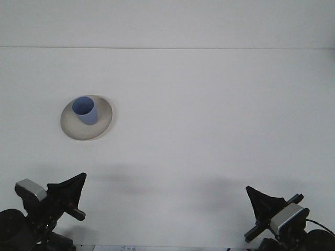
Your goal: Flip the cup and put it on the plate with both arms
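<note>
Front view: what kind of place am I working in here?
Probably a lab test bench, not a kitchen: a bare white table, only a blue cup on a plate, and a plain white wall behind.
</note>
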